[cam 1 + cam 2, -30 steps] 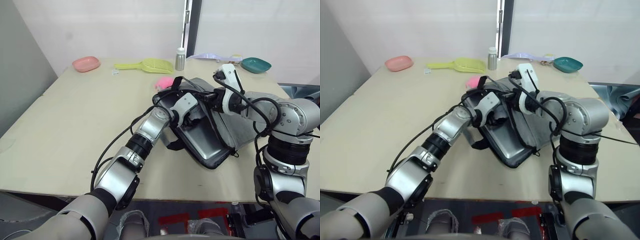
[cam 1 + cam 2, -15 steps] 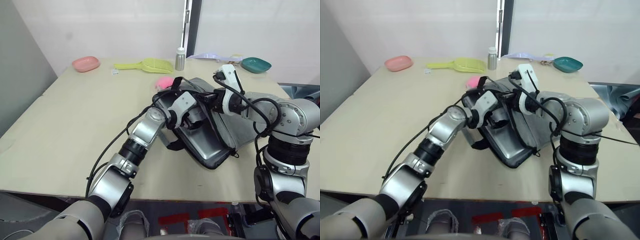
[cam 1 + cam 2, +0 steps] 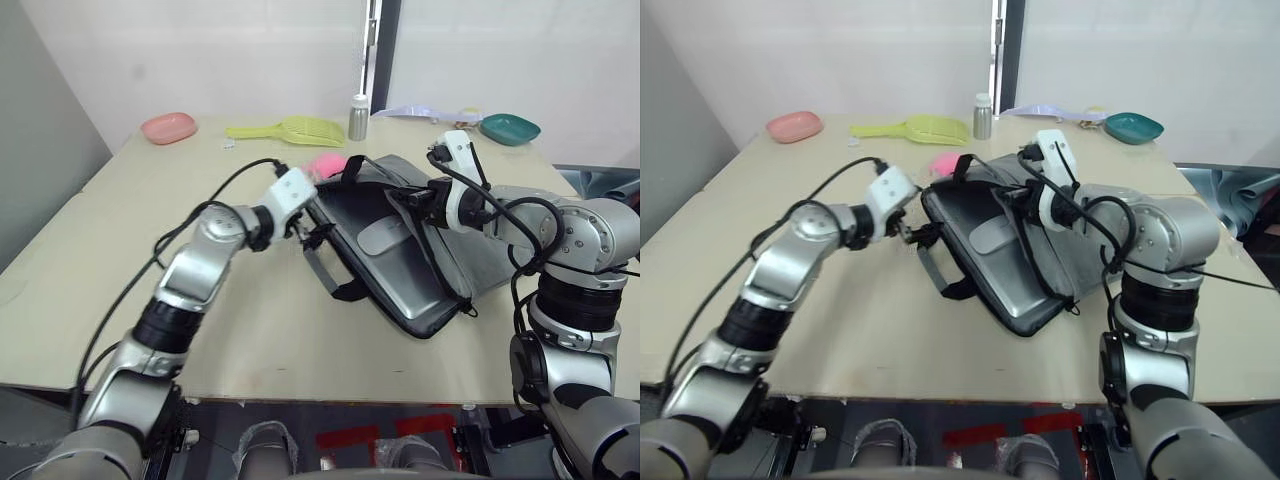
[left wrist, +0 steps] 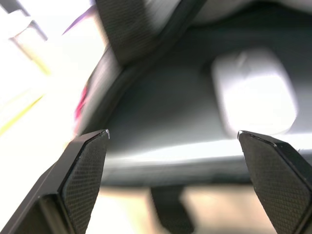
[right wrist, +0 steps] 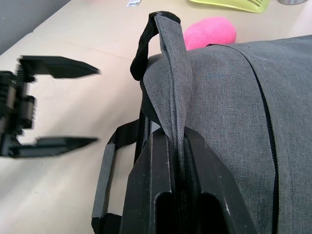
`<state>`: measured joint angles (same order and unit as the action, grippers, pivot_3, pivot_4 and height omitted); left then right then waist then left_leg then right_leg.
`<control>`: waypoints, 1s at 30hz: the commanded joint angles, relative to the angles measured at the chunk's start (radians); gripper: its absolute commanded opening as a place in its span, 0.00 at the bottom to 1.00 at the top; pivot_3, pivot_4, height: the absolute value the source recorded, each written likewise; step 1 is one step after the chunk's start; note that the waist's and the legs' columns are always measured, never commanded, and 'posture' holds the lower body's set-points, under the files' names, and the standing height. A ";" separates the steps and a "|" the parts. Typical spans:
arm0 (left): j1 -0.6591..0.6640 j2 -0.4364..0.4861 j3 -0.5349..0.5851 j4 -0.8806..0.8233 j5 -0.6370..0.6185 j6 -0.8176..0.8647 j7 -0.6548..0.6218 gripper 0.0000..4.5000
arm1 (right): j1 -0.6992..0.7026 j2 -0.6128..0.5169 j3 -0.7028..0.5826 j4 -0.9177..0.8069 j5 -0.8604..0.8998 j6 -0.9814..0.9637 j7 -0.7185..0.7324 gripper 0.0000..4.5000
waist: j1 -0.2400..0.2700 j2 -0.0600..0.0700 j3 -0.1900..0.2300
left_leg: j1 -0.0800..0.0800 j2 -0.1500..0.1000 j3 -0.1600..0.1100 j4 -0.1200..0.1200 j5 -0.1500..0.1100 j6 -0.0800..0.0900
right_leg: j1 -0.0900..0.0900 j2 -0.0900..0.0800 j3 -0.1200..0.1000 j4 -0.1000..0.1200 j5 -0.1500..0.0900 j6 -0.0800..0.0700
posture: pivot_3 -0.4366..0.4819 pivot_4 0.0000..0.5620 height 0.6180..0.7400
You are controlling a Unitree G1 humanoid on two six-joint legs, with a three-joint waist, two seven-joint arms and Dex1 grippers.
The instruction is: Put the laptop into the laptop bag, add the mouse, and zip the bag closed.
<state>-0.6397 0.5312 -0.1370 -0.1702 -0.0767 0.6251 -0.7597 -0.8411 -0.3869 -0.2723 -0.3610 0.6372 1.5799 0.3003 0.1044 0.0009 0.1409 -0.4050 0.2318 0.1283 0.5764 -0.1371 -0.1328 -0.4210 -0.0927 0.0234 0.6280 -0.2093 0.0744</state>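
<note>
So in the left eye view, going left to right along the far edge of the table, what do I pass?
Pink dish → yellow-green scoop → small grey bottle → teal dish.

mouse (image 3: 383, 236) on laptop (image 3: 415, 278) in bag (image 3: 505, 248)

The thin silver-grey metal laptop (image 3: 415, 283) lay flat inside the open grey fabric laptop bag (image 3: 480, 250), its plain lid showing through the wide mouth. The small flat white oval mouse (image 3: 386, 236) rested on top of the lid, inside the bag. The bag sat skewed on the desk, unzipped, its upper flap raised along the zip edge, and its black strap handle (image 3: 325, 275) trailed out onto the desk.
</note>
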 commanded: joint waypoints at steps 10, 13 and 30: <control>0.238 0.299 0.517 -0.292 -0.676 0.448 -0.348 0.99 | 0.005 -0.059 -0.009 0.010 0.011 -0.060 0.063 0.00 | -0.004 0.000 0.000 | 0.000 0.000 0.001 -0.001 0.000 -0.001 | -0.002 0.000 0.000 0.001 -0.001 -0.001 | 0.48 0.27 1.00; 0.358 0.399 0.582 -0.251 -0.705 0.407 -0.444 0.99 | 0.016 -0.079 -0.009 0.027 0.008 -0.081 0.078 0.00 | -0.006 0.000 0.000 | 0.000 0.000 0.001 -0.001 0.000 -0.001 | -0.003 0.000 0.001 0.001 -0.001 -0.001 | 0.48 0.27 1.00; 0.549 0.538 0.720 0.010 -0.724 0.251 -0.603 1.00 | 0.173 -0.081 0.047 0.096 -0.002 -0.219 0.119 0.24 | -0.001 -0.001 0.000 | 0.001 0.000 0.002 -0.001 0.000 -0.001 | -0.002 0.000 0.001 0.001 -0.001 -0.001 | 0.48 0.27 1.00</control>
<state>-0.0933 1.0457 0.5508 -0.1675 -0.8080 0.9069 -1.3430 -0.6617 -0.4591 -0.2122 -0.2609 0.6389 1.3824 0.4228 0.1033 0.0002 0.1405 -0.4046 0.2320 0.1299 0.5756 -0.1375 -0.1337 -0.4233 -0.0928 0.0243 0.6292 -0.2102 0.0738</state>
